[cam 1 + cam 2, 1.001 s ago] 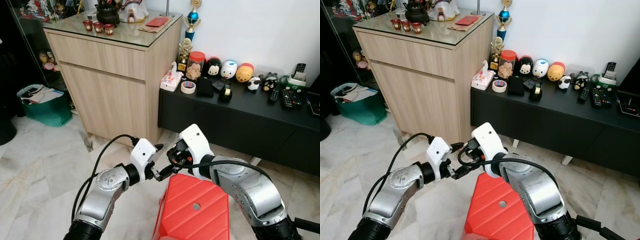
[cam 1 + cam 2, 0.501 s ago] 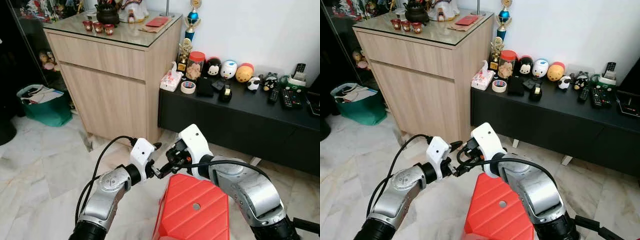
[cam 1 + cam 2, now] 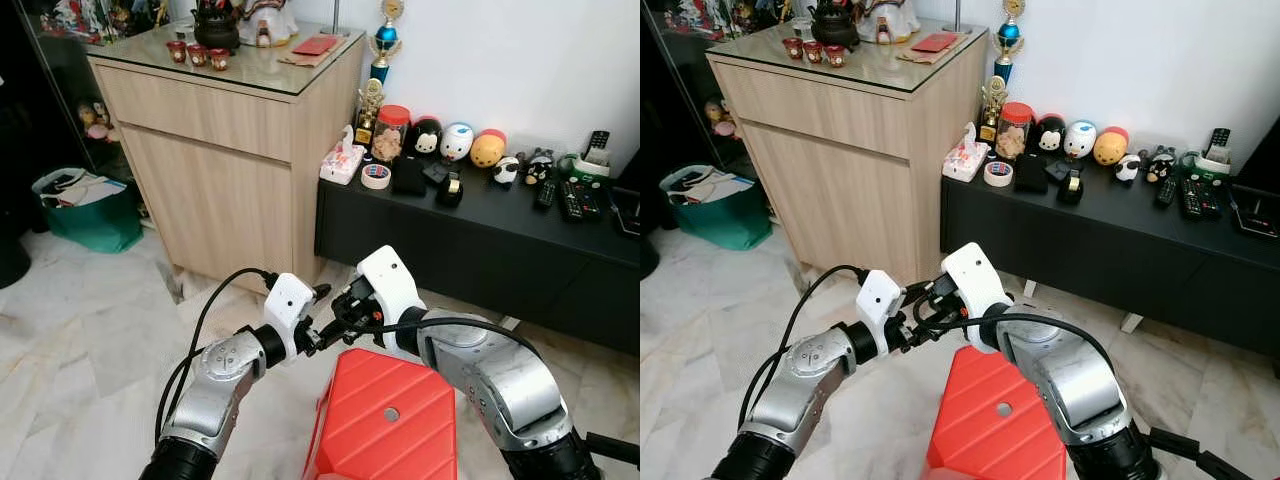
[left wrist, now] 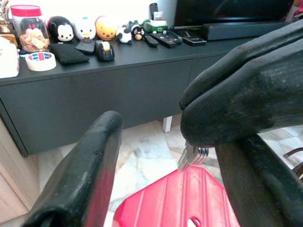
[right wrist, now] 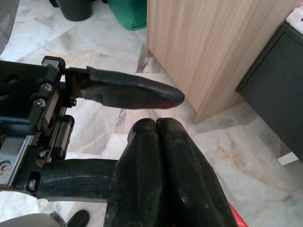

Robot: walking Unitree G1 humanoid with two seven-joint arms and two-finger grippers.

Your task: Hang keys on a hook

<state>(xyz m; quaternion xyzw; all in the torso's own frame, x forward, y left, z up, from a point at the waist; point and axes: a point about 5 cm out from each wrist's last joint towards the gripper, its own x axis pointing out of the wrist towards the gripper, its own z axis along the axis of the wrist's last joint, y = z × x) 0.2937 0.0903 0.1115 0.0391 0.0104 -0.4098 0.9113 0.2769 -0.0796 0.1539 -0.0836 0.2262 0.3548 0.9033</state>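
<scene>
Both arms meet low in front of me, above a red plastic stool [image 3: 390,410]. My right gripper [image 3: 336,322] is shut, its two black fingers [image 5: 158,142] pressed together. In the left wrist view a small bunch of metal keys [image 4: 191,155] hangs from under those fingertips. My left gripper [image 3: 320,320] faces it from the left and is open. Its two fingers [image 5: 128,90] stand one on each side of the right gripper's tip, apart from it.
A light wooden cabinet [image 3: 220,150] with a glass top stands ahead on the left. A low black console [image 3: 480,230] on the right carries toys, tape and remote controls. A green bag [image 3: 85,215] sits on the marble floor at far left.
My left gripper has hardly moved, and its open fingers straddle the right gripper's tip. The right arm has hardly moved.
</scene>
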